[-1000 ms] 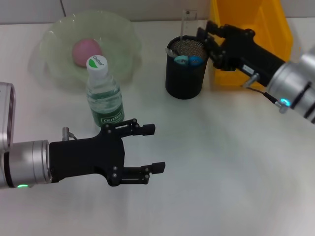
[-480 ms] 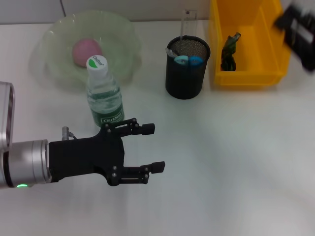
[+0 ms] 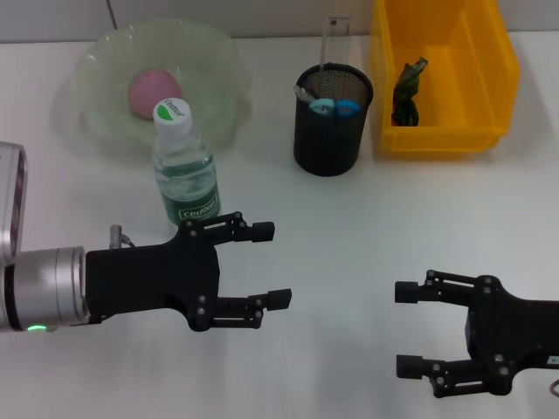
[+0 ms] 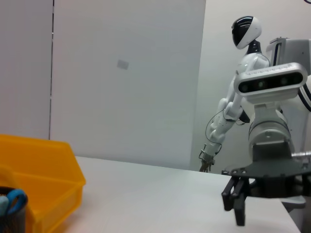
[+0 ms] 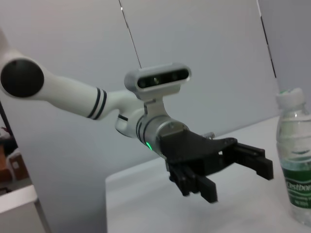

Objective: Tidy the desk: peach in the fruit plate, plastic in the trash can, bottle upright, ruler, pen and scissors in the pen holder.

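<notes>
A pink peach (image 3: pixel 155 90) lies in the pale green fruit plate (image 3: pixel 214 52). A clear bottle (image 3: pixel 184 166) with a green and white cap stands upright in front of the plate; it also shows in the right wrist view (image 5: pixel 295 155). The black mesh pen holder (image 3: pixel 329 131) holds a clear ruler (image 3: pixel 334 39), blue-handled scissors (image 3: pixel 334 106) and a pen. Dark plastic (image 3: pixel 405 87) lies in the yellow bin (image 3: pixel 441 140). My left gripper (image 3: pixel 267 264) is open and empty, low in front of the bottle. My right gripper (image 3: pixel 404 329) is open and empty at the front right.
The white table (image 3: pixel 367 227) stretches between the two grippers and the pen holder. The yellow bin also shows in the left wrist view (image 4: pixel 43 179), with my right gripper (image 4: pixel 238 204) to its right. My left gripper (image 5: pixel 233 167) shows in the right wrist view.
My right arm has left the pen holder and yellow bin at the back and come down to the front right of the table. The left arm has not moved.
</notes>
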Action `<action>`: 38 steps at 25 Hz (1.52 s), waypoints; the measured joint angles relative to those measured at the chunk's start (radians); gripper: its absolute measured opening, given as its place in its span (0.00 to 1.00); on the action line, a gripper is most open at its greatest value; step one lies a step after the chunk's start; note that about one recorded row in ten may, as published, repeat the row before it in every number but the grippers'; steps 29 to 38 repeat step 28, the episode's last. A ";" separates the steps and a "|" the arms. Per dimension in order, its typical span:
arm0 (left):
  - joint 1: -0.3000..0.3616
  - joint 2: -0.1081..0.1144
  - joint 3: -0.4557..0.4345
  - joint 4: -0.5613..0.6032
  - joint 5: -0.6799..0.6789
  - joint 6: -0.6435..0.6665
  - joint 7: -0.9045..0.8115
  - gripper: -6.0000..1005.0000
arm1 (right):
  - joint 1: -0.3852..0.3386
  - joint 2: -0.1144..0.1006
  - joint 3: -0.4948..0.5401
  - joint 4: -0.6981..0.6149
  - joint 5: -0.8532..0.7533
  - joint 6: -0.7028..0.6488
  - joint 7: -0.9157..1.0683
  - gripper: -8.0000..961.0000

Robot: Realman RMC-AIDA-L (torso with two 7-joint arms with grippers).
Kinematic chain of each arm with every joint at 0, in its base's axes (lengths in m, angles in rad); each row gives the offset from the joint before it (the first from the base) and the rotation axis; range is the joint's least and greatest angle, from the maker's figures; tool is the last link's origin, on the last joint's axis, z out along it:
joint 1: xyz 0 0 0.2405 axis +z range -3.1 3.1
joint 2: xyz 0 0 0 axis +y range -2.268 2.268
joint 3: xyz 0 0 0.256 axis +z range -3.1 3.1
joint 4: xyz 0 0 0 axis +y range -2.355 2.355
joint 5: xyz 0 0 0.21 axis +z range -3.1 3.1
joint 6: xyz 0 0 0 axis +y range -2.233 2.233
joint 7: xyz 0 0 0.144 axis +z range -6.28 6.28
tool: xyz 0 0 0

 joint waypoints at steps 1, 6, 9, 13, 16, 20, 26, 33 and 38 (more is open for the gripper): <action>-0.001 0.003 0.002 0.000 0.001 0.006 -0.023 0.81 | 0.003 0.018 0.043 -0.001 -0.048 0.001 -0.012 0.80; 0.001 0.017 0.003 0.002 0.005 0.056 -0.080 0.81 | 0.008 0.029 0.078 0.004 -0.083 0.002 -0.024 0.88; 0.002 0.021 0.002 -0.001 0.017 0.065 -0.100 0.81 | 0.003 0.029 0.079 0.003 -0.083 0.002 -0.031 0.88; -0.007 0.020 0.000 0.000 0.080 0.065 -0.155 0.81 | 0.004 0.029 0.081 0.006 -0.083 0.002 -0.038 0.88; -0.029 0.009 -0.002 0.005 0.160 0.059 -0.208 0.81 | 0.007 0.029 0.082 0.007 -0.083 0.011 -0.044 0.88; -0.028 0.003 -0.007 0.007 0.172 0.059 -0.200 0.81 | 0.009 0.029 0.083 0.008 -0.085 0.020 -0.045 0.88; -0.015 0.001 -0.022 0.009 0.165 0.067 -0.175 0.81 | 0.006 0.029 0.083 0.009 -0.087 0.034 -0.046 0.88; -0.015 0.001 -0.022 0.009 0.165 0.067 -0.174 0.81 | 0.005 0.029 0.083 0.008 -0.086 0.039 -0.047 0.88; -0.015 0.001 -0.022 0.009 0.165 0.067 -0.174 0.81 | 0.005 0.029 0.083 0.008 -0.086 0.039 -0.047 0.88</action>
